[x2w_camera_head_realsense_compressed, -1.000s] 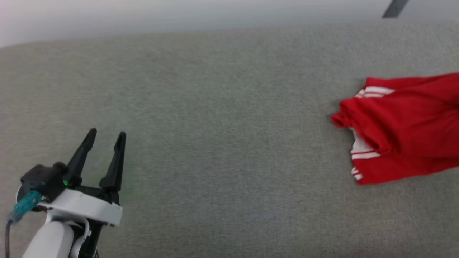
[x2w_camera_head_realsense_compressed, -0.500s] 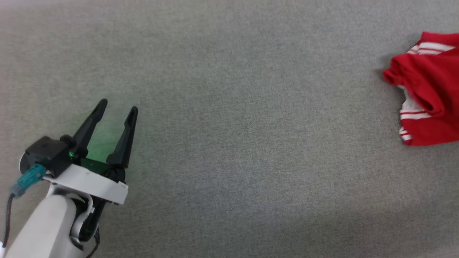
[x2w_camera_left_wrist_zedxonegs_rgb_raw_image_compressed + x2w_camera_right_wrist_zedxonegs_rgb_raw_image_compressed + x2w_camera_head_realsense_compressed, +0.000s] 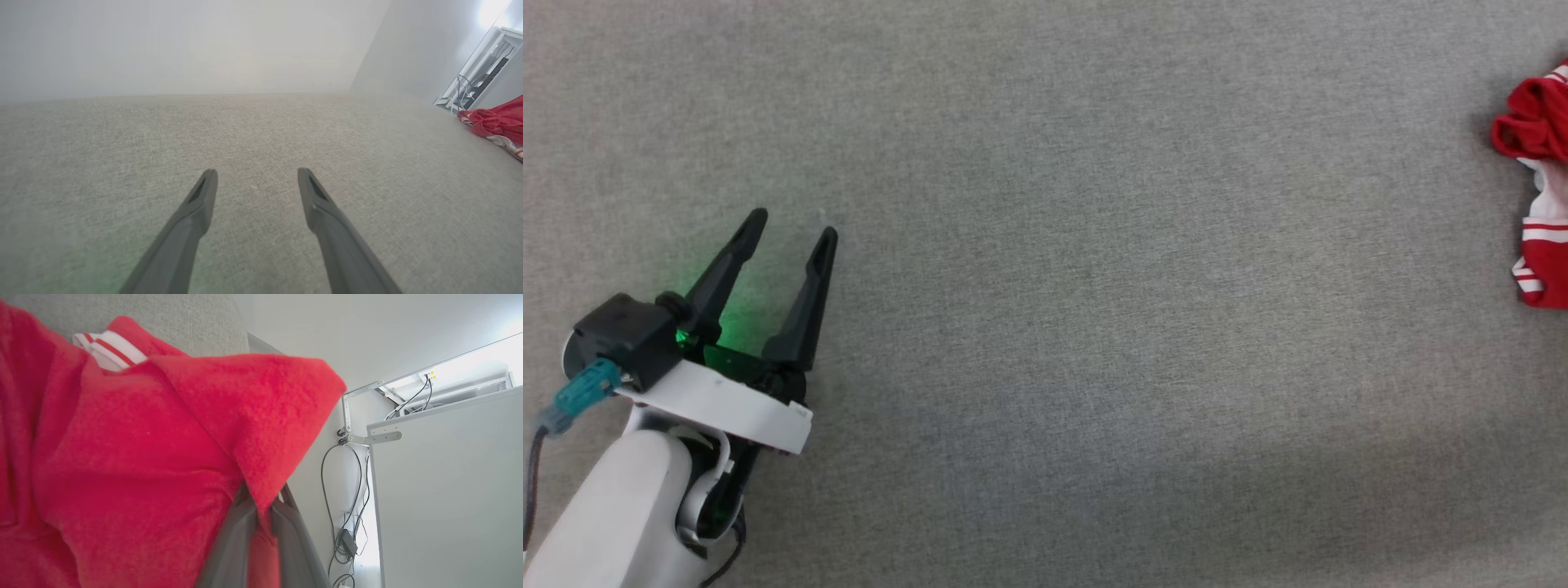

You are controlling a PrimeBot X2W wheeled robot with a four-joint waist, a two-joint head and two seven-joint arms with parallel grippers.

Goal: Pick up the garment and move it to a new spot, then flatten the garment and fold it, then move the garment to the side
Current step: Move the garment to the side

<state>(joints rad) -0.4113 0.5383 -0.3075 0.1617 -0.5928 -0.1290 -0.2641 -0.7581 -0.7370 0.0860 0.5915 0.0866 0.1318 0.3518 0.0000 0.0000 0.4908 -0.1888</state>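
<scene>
Clamping the red shirt (image 3: 122,457) near the right edge of the grey worktop (image 3: 1045,327), the right gripper (image 3: 263,502) holds tight while the left gripper (image 3: 792,224) hovers, fingers apart.

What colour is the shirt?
The jersey shirt is red with red-and-white striped trim, best in the right wrist view.

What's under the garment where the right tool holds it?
The garment hangs over the right tool, its two fingers pinched on a red fold. Grey surface shows behind the cloth. The fingertips are covered.
</scene>
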